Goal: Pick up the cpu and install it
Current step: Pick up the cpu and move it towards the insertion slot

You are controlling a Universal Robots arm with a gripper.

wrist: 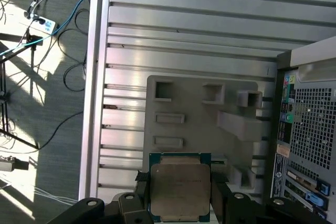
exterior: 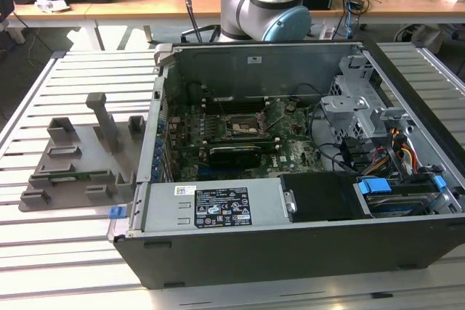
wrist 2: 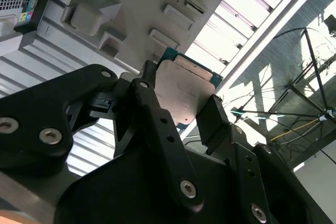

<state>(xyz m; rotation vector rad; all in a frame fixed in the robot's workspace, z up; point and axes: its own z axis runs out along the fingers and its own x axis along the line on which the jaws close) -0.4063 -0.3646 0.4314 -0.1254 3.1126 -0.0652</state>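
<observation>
My gripper (wrist: 180,205) is shut on the cpu (wrist: 180,191), a flat square chip with a silvery-grey top plate and a thin green rim. The black fingers (wrist 2: 152,103) clamp two opposite edges of the cpu (wrist 2: 181,90), which is lifted well above the slatted table. Below it lies the grey fixture tray (wrist: 199,124), with the chip over the tray's edge. In the exterior view the motherboard's dark square socket (exterior: 243,125) sits inside the open computer case (exterior: 290,230).
The grey fixture tray (exterior: 80,165) lies on the slatted table at the exterior view's left, beside the case. The arm's base (exterior: 261,5) stands behind the case. Cables and drive bays (exterior: 363,128) crowd the case's right side. Floor cables (wrist: 47,30) run beyond the table edge.
</observation>
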